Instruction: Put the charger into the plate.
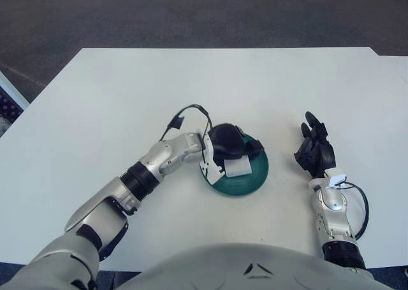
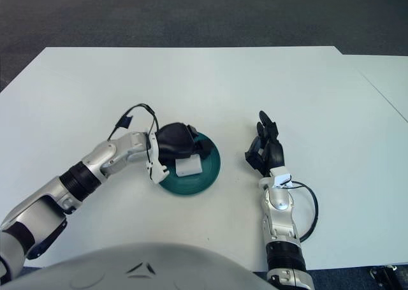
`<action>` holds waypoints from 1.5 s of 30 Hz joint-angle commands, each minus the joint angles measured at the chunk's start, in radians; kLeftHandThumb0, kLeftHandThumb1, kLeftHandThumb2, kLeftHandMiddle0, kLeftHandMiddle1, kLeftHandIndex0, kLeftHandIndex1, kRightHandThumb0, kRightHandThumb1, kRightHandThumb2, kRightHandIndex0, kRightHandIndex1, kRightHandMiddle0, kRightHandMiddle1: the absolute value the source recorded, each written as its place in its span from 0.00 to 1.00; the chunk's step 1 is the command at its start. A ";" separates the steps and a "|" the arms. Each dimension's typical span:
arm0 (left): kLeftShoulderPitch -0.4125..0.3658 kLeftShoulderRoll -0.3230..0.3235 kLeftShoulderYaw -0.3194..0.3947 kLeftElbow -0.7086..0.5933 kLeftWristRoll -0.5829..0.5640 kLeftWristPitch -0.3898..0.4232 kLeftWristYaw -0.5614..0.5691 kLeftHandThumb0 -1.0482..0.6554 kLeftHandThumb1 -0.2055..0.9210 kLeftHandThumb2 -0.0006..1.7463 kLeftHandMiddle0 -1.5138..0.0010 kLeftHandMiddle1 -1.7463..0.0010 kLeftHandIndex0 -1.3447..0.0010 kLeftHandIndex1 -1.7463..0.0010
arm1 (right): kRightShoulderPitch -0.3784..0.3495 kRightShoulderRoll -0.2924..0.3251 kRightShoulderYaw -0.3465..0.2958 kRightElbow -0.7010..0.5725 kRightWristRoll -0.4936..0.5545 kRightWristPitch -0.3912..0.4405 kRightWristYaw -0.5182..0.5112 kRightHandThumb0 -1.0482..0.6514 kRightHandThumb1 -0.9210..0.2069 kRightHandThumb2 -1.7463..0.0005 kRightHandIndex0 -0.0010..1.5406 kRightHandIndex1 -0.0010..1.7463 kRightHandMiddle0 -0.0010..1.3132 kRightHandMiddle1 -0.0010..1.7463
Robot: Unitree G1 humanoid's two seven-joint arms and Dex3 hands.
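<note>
Over the plate [image 1: 255, 175] I have the left hand [image 1: 227, 143] low, fingers clamped on the white charger [image 1: 238, 169], which sits down against the green dish, so letting go should leave it inside. Whether it bears fully on the plate I cannot tell; the hand hides its upper part and the dish's left rim. To the plate's right, the right hand [image 1: 315, 152] waits on the table [image 1: 95, 99], fingers loose, holding nothing.

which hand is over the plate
The left hand, holding the white charger over the green plate; the right hand shows off to its right.
</note>
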 commanded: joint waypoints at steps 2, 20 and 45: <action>-0.039 0.020 -0.025 0.048 0.036 -0.039 0.024 0.61 0.23 0.91 0.45 0.04 0.57 0.00 | 0.033 0.030 0.020 0.007 -0.002 0.063 -0.003 0.08 0.00 0.41 0.11 0.01 0.00 0.19; -0.117 0.003 -0.097 0.193 0.095 -0.064 0.083 0.61 0.28 0.86 0.53 0.00 0.49 0.09 | 0.027 0.055 0.015 0.008 0.004 0.055 -0.009 0.11 0.00 0.41 0.14 0.01 0.00 0.21; -0.162 0.006 -0.116 0.205 0.022 -0.067 -0.037 0.07 0.99 0.24 0.88 0.49 0.97 0.38 | -0.004 0.061 0.000 0.037 0.031 0.060 0.007 0.11 0.00 0.41 0.14 0.00 0.00 0.22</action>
